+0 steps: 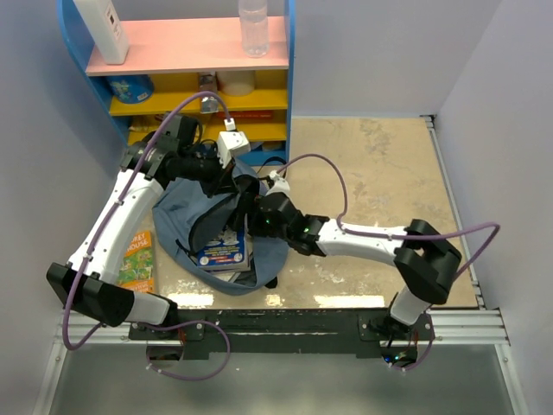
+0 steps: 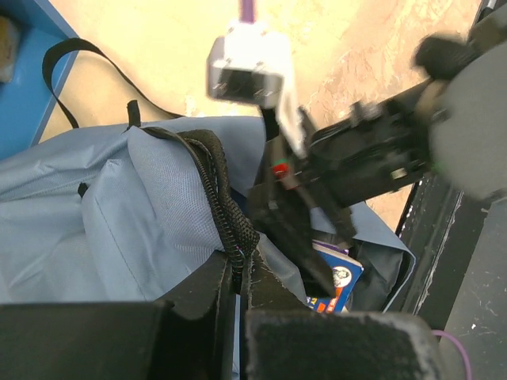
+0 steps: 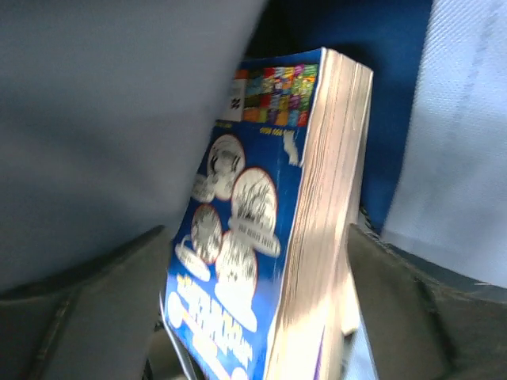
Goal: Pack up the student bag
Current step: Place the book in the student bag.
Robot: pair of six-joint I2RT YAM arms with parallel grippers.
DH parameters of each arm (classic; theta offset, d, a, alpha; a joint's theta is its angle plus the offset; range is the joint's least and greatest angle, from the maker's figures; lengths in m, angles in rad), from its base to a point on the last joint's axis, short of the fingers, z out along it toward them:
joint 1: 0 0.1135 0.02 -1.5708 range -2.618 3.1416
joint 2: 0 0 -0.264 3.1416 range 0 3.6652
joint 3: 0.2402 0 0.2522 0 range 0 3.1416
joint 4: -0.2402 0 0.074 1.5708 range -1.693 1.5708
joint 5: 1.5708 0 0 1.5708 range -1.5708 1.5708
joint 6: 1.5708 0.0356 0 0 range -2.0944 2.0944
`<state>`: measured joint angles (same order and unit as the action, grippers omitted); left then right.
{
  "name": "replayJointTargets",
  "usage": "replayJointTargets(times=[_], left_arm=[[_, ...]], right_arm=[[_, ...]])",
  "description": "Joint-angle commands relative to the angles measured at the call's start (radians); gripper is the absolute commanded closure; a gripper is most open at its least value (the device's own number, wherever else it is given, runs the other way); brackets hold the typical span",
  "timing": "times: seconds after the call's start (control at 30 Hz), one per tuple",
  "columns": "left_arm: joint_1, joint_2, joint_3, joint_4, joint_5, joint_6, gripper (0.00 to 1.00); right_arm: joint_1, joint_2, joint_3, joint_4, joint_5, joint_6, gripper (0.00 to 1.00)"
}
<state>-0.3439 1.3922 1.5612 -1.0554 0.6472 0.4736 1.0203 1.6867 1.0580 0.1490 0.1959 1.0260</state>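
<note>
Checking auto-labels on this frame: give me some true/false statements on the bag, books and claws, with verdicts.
1. The left claw is shut on the black zipper edge of the large slate-blue fabric backpack. True.
2. The blue paperback book lies on the bare table. False: it sits inside the backpack's opening.
3. A green-covered book lies on the table beside the backpack, on the left arm's side. True.
4. The clear plastic bottle stands in the backpack. False: it stands on the pink shelf.
5. The right claw grips the green-covered book. False: it is open, the blue book between its fingers.
</note>
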Motion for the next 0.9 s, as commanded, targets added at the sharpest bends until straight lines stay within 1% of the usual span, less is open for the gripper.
replayJointTargets(times=[0.0,0.1,0.17,0.2,0.27,0.3,0.33,0.37,0.43,0.47,0.53,0.57,0.6,0.63,0.67,0.7,0.73,0.77,0.8,0.83,0.87], left_arm=[[-0.007,-0.048,0.03,0.074,0.049,-0.026,1.0],[-0.009,-0.044,0.03,0.081,0.046,-0.03,1.0],[-0.007,-0.038,0.017,0.081,0.045,-0.033,1.0],[-0.007,-0.03,0.017,0.074,0.043,-0.038,0.98],[-0.007,-0.021,0.042,0.04,0.054,-0.027,0.85],[-0.007,-0.021,0.059,-0.001,0.051,-0.018,0.75],[-0.006,-0.025,0.074,-0.021,0.04,-0.013,0.72],[-0.007,-0.033,0.103,-0.041,0.008,-0.009,0.62],[0.012,-0.076,0.123,-0.087,-0.035,-0.007,0.53],[0.023,-0.093,0.138,-0.1,-0.093,-0.004,0.45],[0.054,-0.139,0.151,-0.129,-0.159,0.003,0.39],[0.065,-0.171,0.142,-0.132,-0.225,0.003,0.34],[0.078,-0.186,0.132,-0.124,-0.259,-0.004,0.33],[0.085,-0.2,0.107,-0.118,-0.291,-0.016,0.31],[0.091,-0.228,0.085,-0.108,-0.369,-0.051,0.27],[0.1,-0.243,0.062,-0.089,-0.409,-0.07,0.24],[0.105,-0.257,0.012,-0.08,-0.449,-0.088,0.22],[0.109,-0.292,-0.021,-0.054,-0.55,-0.114,0.18],[0.114,-0.315,-0.051,-0.043,-0.602,-0.122,0.2],[0.114,-0.341,-0.125,-0.026,-0.718,-0.131,0.28],[0.112,-0.408,-0.172,-0.003,-0.777,-0.151,0.37]], right_arm=[[0.001,-0.221,-0.047,0.017,0.053,-0.15,0.01],[0.001,-0.329,-0.111,0.029,0.05,-0.222,0.01],[0.001,-0.364,-0.148,0.026,0.043,-0.254,0.01],[0.001,-0.375,-0.161,0.024,0.034,-0.257,0.01],[0.001,-0.407,-0.191,0.0,0.034,-0.262,0.01],[0.001,-0.42,-0.202,-0.002,0.027,-0.265,0.02],[0.001,-0.447,-0.214,-0.005,0.02,-0.267,0.02],[0.001,-0.464,-0.219,-0.026,0.02,-0.274,0.02],[0.003,-0.511,-0.222,-0.052,0.03,-0.297,0.04],[0.001,-0.563,-0.22,-0.078,0.031,-0.311,0.05],[0.003,-0.602,-0.198,-0.103,0.037,-0.326,0.07],[0.004,-0.614,-0.184,-0.123,0.034,-0.339,0.07],[0.004,-0.608,-0.146,-0.126,0.016,-0.345,0.07],[0.004,-0.589,-0.123,-0.143,0.007,-0.352,0.07],[0.006,-0.549,-0.098,-0.146,-0.007,-0.357,0.08],[0.009,-0.526,-0.048,-0.146,-0.012,-0.36,0.08],[0.012,-0.507,-0.027,-0.146,-0.013,-0.368,0.08],[0.014,-0.493,-0.012,-0.146,-0.013,-0.371,0.08],[0.015,-0.474,0.003,-0.143,-0.018,-0.374,0.08],[0.017,-0.464,0.007,-0.117,-0.032,-0.377,0.08],[0.015,-0.452,0.01,-0.109,-0.039,-0.377,0.07]])
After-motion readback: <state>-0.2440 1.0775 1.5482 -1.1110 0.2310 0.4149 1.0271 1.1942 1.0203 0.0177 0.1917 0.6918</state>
